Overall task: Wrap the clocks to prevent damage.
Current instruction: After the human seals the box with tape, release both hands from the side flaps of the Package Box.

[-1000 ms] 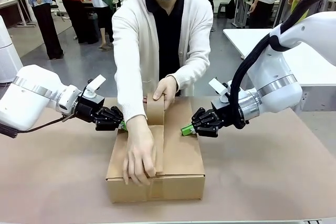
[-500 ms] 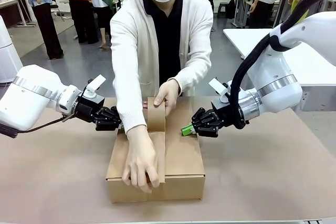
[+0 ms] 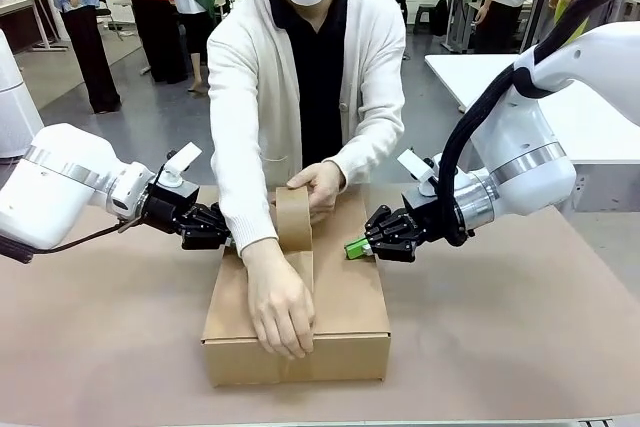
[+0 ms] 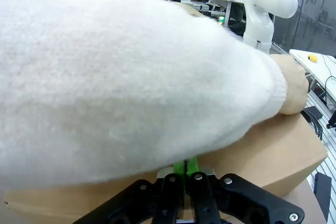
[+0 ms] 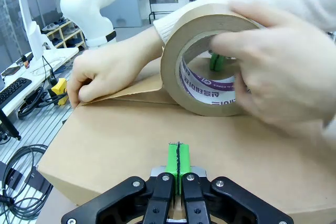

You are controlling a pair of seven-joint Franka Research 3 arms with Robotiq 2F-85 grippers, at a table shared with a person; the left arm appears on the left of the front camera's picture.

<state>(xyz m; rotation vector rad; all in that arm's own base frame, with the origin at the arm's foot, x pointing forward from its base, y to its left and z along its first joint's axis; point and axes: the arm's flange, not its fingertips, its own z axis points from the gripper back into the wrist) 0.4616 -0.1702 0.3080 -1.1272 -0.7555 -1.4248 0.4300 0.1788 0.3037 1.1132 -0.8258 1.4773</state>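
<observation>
A closed cardboard box [image 3: 345, 297] sits mid-table; the clocks are hidden from view. A person holds a brown tape roll [image 3: 293, 217] at the box's far edge with one hand [image 3: 322, 185] and presses the tape strip over the near edge with the other hand [image 3: 280, 312]. My left gripper [image 3: 232, 239] is shut, its green pads resting on the box's left top edge. My right gripper [image 3: 355, 247] is shut too, its pads on the right top edge. In the right wrist view that gripper [image 5: 178, 158] lies on the box [image 5: 121, 140] facing the roll [image 5: 210, 61]. A white sleeve [image 4: 131, 77] covers most of the left wrist view above the left gripper [image 4: 185, 167].
The brown table [image 3: 520, 327] has free room on both sides of the box. A white table [image 3: 570, 107] stands at the back right. Other people stand far behind the person.
The person's near hand has slid the tape strip down to the box's front edge, and the roll has stayed at about the same height. Both grippers have stayed still.
</observation>
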